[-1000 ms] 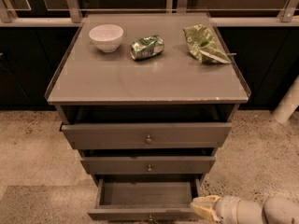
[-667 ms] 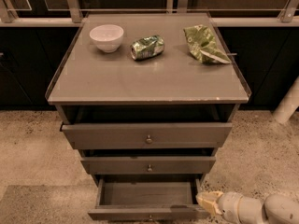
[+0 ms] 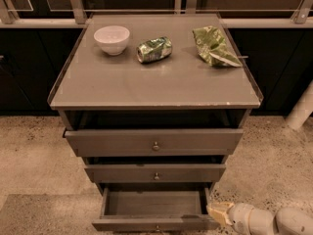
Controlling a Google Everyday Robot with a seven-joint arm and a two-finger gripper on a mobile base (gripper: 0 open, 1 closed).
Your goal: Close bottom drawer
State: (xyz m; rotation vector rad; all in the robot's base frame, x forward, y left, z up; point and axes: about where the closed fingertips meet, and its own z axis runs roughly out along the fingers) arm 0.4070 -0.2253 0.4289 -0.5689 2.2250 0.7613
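Note:
The bottom drawer (image 3: 154, 223) is the lowest of three grey drawers and is pulled out, its empty inside showing. Its small round knob (image 3: 157, 227) sits at the lower edge of the view. My gripper (image 3: 217, 213) comes in from the lower right on a white arm (image 3: 264, 220). Its cream tip is at the right end of the bottom drawer's front. The middle drawer (image 3: 155, 173) and the top drawer (image 3: 154, 142) are each slightly out.
On the cabinet top (image 3: 156, 84) stand a white bowl (image 3: 112, 39), a crushed green can (image 3: 154, 49) and a crumpled green bag (image 3: 213, 46). A white post (image 3: 302, 106) stands at the right. Speckled floor surrounds the cabinet; dark cupboards lie behind it.
My gripper has drawn a little to the right, from over the drawer's right front corner to just beside it. The drawers look unchanged.

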